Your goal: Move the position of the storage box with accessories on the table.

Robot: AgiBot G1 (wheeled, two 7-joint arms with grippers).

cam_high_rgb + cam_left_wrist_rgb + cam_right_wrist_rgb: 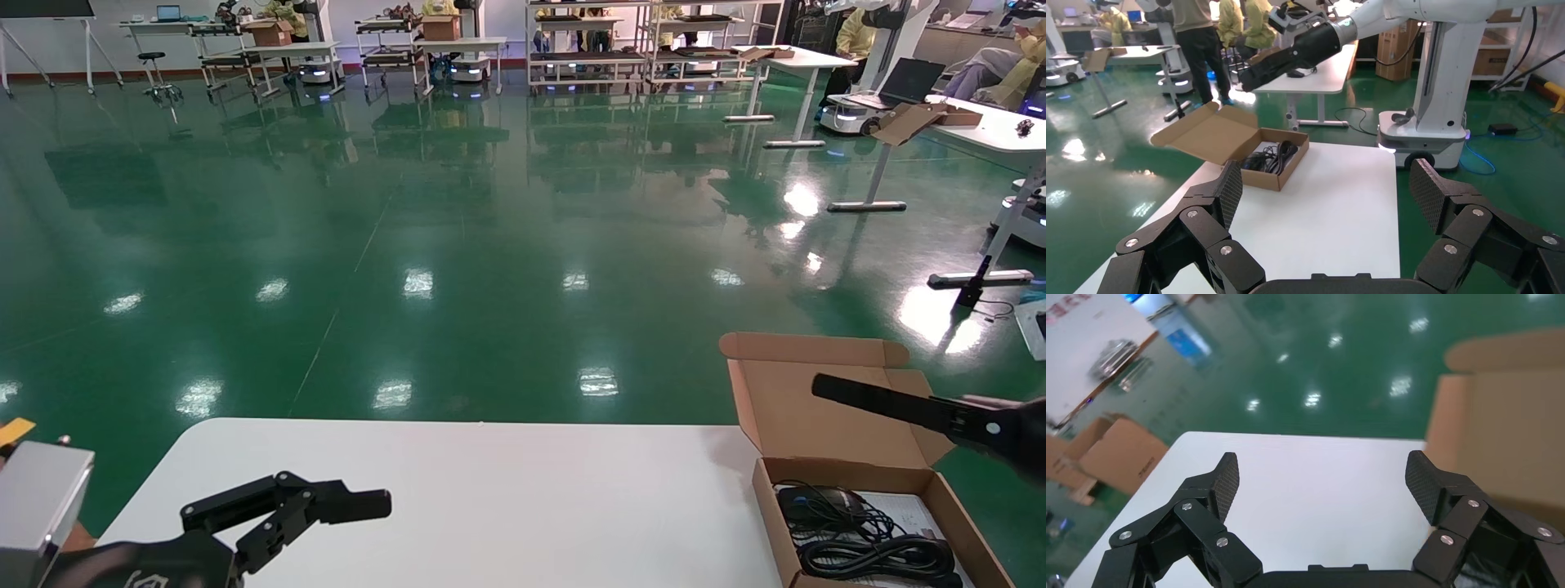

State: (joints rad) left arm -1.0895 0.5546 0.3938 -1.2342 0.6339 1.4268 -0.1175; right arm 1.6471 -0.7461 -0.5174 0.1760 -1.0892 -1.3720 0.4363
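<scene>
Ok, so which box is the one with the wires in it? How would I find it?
Start at the big white table closest to the robot and go to its right end, under the right hand. There sits a shallow brown cardboard box, lid flipped open toward the green floor. Unlike the far-off boxes, it holds coiled black cables.

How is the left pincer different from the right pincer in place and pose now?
The left pincer hangs high over the table on its bare left side; the right pincer is raised above the open storage box at the right edge. Both are open and hold nothing.
</scene>
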